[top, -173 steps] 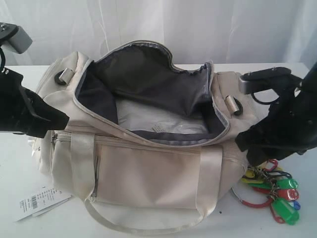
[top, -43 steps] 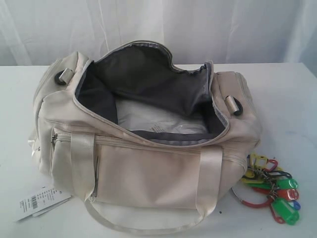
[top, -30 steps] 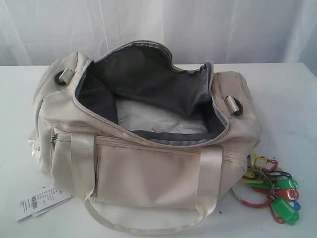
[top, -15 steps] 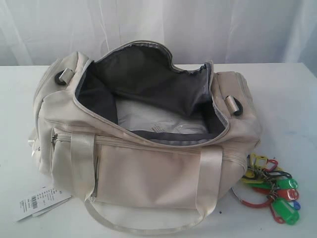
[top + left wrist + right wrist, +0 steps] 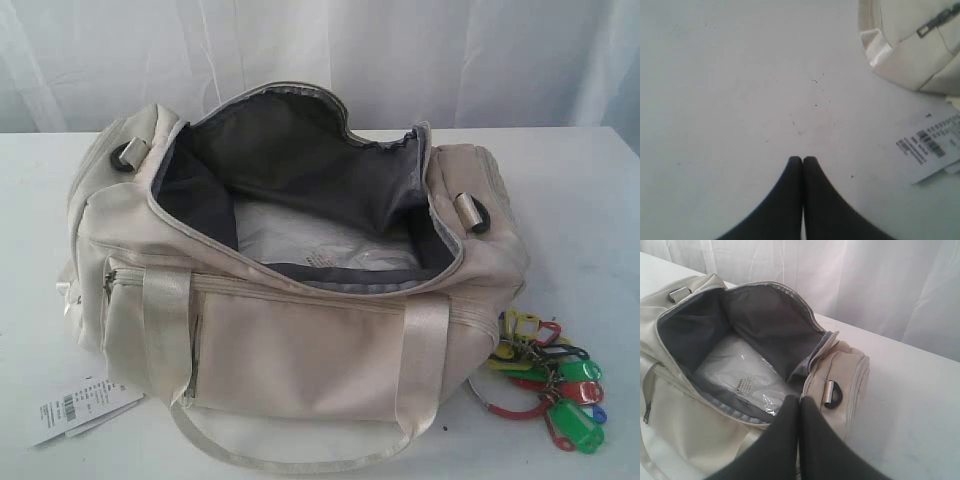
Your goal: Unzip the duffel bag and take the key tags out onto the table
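Note:
The cream duffel bag (image 5: 300, 350) stands on the white table (image 5: 570, 190) with its top zipper open, showing grey lining and a clear plastic packet (image 5: 320, 245) inside. The key tags (image 5: 555, 385), green, red, yellow and blue on a metal ring, lie on the table by the bag's right end. Neither gripper shows in the exterior view. My left gripper (image 5: 802, 159) is shut with nothing in it, above bare table beside the bag's corner (image 5: 910, 50). My right gripper (image 5: 800, 399) is shut and empty, held up in front of the bag's right end (image 5: 840, 375).
A white barcode label (image 5: 85, 405) lies on the table at the bag's front left, also the barcode label (image 5: 935, 145) near the left gripper. A white curtain (image 5: 400, 50) hangs behind the table. Black D-ring buckles (image 5: 472, 212) sit on both bag ends.
Both arms, beside the bag 5.8 s ago, have left the exterior view. Over the last second nothing on the table has moved; the key tags lie where they were.

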You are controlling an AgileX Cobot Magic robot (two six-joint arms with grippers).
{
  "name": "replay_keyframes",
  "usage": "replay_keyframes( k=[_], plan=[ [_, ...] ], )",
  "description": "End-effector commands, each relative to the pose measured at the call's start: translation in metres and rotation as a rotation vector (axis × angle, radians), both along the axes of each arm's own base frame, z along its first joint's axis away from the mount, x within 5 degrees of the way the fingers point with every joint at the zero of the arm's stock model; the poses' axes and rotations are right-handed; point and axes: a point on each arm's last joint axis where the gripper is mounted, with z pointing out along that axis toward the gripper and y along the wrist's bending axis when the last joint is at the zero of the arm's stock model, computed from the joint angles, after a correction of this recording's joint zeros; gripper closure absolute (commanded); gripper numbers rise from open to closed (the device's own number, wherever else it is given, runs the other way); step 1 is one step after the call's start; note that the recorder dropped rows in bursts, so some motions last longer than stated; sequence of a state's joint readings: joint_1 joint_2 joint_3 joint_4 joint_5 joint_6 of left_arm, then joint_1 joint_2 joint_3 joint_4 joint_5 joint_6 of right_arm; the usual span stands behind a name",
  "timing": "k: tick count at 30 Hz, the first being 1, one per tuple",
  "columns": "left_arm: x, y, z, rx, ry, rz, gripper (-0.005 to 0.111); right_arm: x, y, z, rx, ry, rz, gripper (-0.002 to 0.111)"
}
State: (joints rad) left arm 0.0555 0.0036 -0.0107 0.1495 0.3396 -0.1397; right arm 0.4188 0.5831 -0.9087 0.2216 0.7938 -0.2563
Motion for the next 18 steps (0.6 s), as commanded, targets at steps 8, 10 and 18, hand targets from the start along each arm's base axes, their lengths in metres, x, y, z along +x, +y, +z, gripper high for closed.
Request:
replay_keyframes(
  k=[8,10,18],
  plan=[
    [0.0046,-0.0008,0.0077,-0.126,-0.137,0.044,0.107,-0.0006,-0.0007,0.0,-0.007,-0.013,0.0,0.108],
    [0.0046,-0.0008,0.0077,-0.126,-0.137,0.044,0.107,-0.0006,-0.0007,0.0,-0.007,-0.013,0.0,0.108],
    [0.0046,-0.0008,0.0077,-0.126,-0.137,0.044,0.107,-0.0006,-0.0007,0.0,-0.007,-0.013,0.0,0.108]
  ],
)
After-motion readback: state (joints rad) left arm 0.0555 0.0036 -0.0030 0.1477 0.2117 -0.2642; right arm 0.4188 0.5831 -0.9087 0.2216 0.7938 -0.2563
